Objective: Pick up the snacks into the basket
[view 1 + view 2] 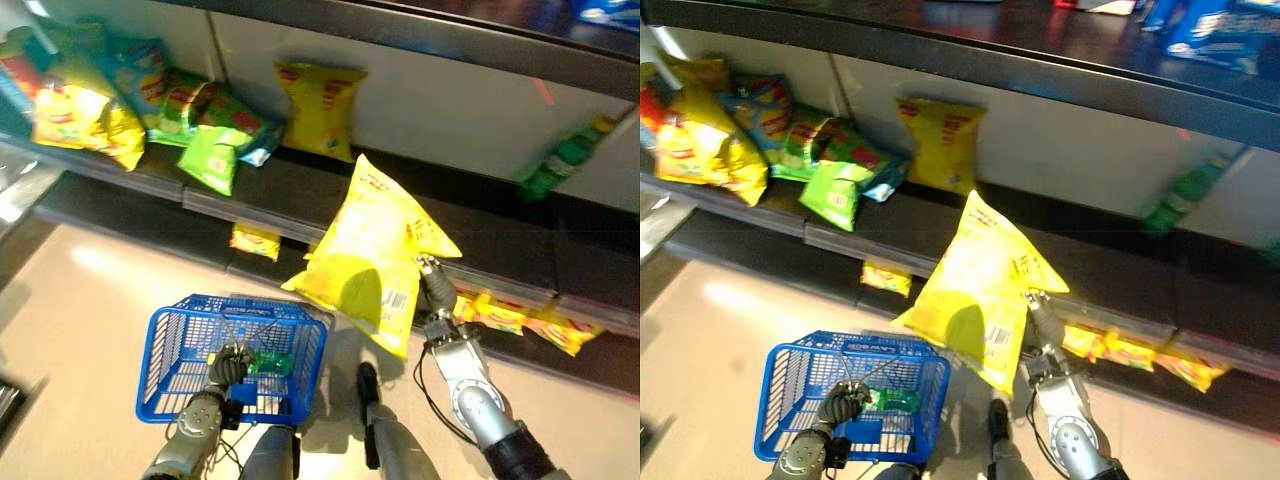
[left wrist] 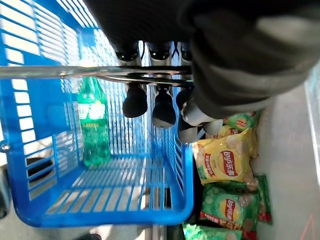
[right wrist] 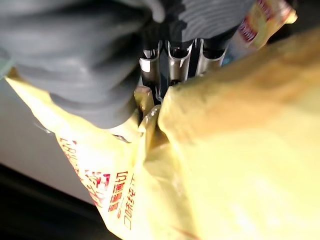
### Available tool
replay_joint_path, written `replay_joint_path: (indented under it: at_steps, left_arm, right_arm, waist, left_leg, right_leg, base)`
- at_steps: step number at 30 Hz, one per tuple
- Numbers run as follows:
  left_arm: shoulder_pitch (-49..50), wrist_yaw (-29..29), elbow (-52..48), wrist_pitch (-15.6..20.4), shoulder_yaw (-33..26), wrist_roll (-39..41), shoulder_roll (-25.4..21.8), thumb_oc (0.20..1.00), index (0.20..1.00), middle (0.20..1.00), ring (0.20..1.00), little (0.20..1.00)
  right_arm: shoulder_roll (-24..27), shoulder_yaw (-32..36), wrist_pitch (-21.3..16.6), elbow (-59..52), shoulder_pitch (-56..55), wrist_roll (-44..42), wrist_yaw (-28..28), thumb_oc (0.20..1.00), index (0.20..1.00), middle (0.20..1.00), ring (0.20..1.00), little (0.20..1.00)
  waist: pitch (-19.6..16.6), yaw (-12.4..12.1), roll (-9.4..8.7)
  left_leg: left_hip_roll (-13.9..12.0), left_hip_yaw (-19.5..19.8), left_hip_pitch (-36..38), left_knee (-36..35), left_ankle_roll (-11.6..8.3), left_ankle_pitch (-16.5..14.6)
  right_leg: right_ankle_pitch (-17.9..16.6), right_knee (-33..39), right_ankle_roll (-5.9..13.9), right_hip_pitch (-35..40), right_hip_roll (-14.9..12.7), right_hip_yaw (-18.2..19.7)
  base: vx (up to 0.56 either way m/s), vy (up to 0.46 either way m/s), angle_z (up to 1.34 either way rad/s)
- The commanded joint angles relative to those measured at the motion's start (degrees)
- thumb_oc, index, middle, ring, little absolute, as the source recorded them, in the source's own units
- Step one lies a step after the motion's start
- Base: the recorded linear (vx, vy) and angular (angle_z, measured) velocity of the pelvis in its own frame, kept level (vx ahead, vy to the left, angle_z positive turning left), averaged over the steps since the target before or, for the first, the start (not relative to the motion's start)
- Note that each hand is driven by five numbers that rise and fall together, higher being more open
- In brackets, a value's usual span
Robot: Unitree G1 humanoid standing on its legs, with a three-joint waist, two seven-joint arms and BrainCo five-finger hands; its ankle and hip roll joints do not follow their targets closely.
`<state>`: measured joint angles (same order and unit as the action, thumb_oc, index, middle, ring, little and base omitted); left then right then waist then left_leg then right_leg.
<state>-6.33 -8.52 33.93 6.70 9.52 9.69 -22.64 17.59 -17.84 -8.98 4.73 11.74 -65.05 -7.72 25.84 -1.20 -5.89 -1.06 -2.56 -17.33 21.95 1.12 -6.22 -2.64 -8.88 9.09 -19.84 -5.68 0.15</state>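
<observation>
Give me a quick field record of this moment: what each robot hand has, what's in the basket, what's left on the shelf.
right robot hand: shut on large yellow snack bag, held up beside the basket
left robot hand: shut on the wire handle of the blue basket
basket contents: one green bottle
shelf: yellow and green snack bags remain
lower ledge: small yellow packs

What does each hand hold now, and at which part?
The right hand pinches the big yellow snack bag at its edge. The left hand grips the blue basket by its wire handle.
</observation>
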Motion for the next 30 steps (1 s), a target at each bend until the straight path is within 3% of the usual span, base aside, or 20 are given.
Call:
replay_joint_path:
  at_steps: [1, 2, 4, 8, 10, 15, 17, 18, 25, 30]
  left_arm:
    - [1.73, -0.13, -9.44, 4.62, -2.68, -0.92, -3.94, 0.2, 0.2, 0.2, 0.2, 0.2]
    - [1.63, 0.14, -9.6, 4.35, -2.74, -1.06, -4.03, 0.2, 0.2, 0.2, 0.2, 0.2]
    - [1.27, 1.12, -10.46, 4.57, -3.05, -0.69, -3.89, 0.2, 0.2, 0.2, 0.2, 0.2]
    - [0.25, 1.04, -11.75, 4.99, -3.0, 0.06, -3.13, 0.2, 0.2, 0.2, 0.2, 0.2]
    - [-0.35, 1.22, -13.14, 5.02, -2.59, 0.45, -3.08, 0.2, 0.2, 0.2, 0.2, 0.2]
    - [-3.71, 1.37, -15.76, 5.69, 0.28, 1.31, -2.01, 0.2, 0.2, 0.2, 0.2, 0.2]
    - [-4.68, 1.56, -16.37, 5.88, 1.47, 1.2, -1.68, 0.2, 0.2, 0.2, 0.2, 0.2]
    - [-4.69, 1.56, -16.37, 5.87, 1.44, 1.19, -1.68, 0.2, 0.2, 0.2, 0.2, 0.2]
    - [-4.92, 2.03, -20.87, 5.82, 3.58, 3.63, -0.92, 0.2, 0.2, 0.2, 0.2, 0.2]
    - [-6.3, 1.76, -23.45, 5.66, 4.89, 5.69, -0.57, 0.2, 0.2, 0.2, 0.2, 0.2]
  right_arm:
    - [3.09, -1.1, 2.95, -5.73, -2.12, 3.06, -5.69, 0.2, 0.2, 0.2, 0.2, 0.2]
    - [4.02, -1.5, 4.13, -5.25, -4.01, 3.78, -6.2, 0.2, 0.2, 0.2, 0.2, 0.2]
    - [6.4, -2.64, 6.38, -3.73, -5.85, 6.81, -8.09, 0.2, 0.2, 0.2, 0.2, 0.2]
    - [10.08, -3.12, 7.66, -1.99, -9.69, 11.1, -9.61, 0.2, 0.2, 0.2, 0.2, 0.2]
    - [10.78, -3.36, 7.83, -1.36, -10.0, 13.2, -9.91, 0.2, 0.2, 0.2, 0.2, 0.2]
    - [12.86, -5.85, 7.15, 4.57, -10.51, 26.52, -10.05, 0.2, 0.2, 0.2, 0.2, 0.2]
    - [13.88, -7.51, 5.35, 6.93, -8.59, 35.69, -9.4, 0.2, 0.2, 0.2, 0.2, 0.2]
    - [13.83, -7.55, 5.3, 7.01, -8.53, 35.76, -9.38, 0.2, 0.2, 0.2, 0.2, 0.2]
    - [7.89, -14.45, 3.82, 17.59, 0.11, 55.56, -4.67, 0.2, 0.2, 0.2, 0.2, 0.2]
    - [0.95, -17.83, 3.88, 28.43, 6.26, 64.26, -0.06, 0.2, 0.2, 0.2, 0.2, 0.2]
  waist:
    - [-5.93, -2.14, 0.21]
    - [-6.89, -2.49, 0.32]
    - [-8.07, -2.68, -1.04]
    - [-8.24, -2.04, -1.1]
    - [-8.11, -1.7, -0.87]
    - [-7.25, -0.56, 0.38]
    - [-6.85, -0.66, 0.76]
    - [-6.86, -0.57, 0.77]
    - [-5.88, -1.32, 2.13]
    - [-4.97, -2.19, 3.4]
  left_leg:
    - [1.47, 2.23, -0.47, -5.69, -1.07, 2.28]
    - [1.27, 2.19, -0.12, -6.75, -1.05, 2.68]
    - [2.07, 1.78, 0.5, -8.84, -1.71, 2.98]
    - [1.48, 2.21, 1.5, -10.72, -3.05, 4.17]
    - [1.41, 2.62, 1.23, -11.01, -3.3, 4.7]
    - [1.65, 4.78, 0.09, -12.03, -3.93, 6.31]
    - [1.87, 5.4, -0.65, -11.84, -4.03, 6.54]
    - [1.88, 5.46, -0.71, -11.78, -4.04, 6.52]
    - [2.4, 6.39, -2.16, -10.68, -3.69, 6.36]
    - [2.9, 6.5, -3.21, -10.05, -3.51, 6.28]
  right_leg:
    - [3.16, -8.2, 1.0, 2.91, -3.19, 0.55]
    - [5.31, -9.91, 0.33, 4.41, -2.41, 0.26]
    - [5.04, -1.5, -0.4, 8.57, -1.91, -0.52]
    - [4.39, 2.37, -1.14, 9.36, -1.1, -1.51]
    - [4.41, 2.55, -1.28, 9.28, -1.05, -2.18]
    - [5.71, 0.52, -1.96, 7.9, -0.81, -4.06]
    - [5.89, -0.32, -2.09, 7.08, -0.88, -4.48]
    - [5.93, -0.37, -2.09, 7.06, -0.89, -4.55]
    - [6.36, -2.38, -2.08, 5.34, -1.21, -4.42]
    - [6.34, -2.74, -2.02, 4.51, -1.52, -4.25]
  base:
    - [-0.05, 0.091, -0.58]
    - [-0.04, 0.036, -0.21]
    - [-0.02, -0.062, -0.17]
    - [0.01, -0.097, -0.33]
    - [-0.04, -0.073, 0.33]
    - [-0.03, -0.058, 0.25]
    - [-0.03, -0.026, 0.12]
    - [-0.02, -0.011, 0.19]
    - [-0.01, 0.01, 0.11]
    - [0.0, 0.023, 0.08]
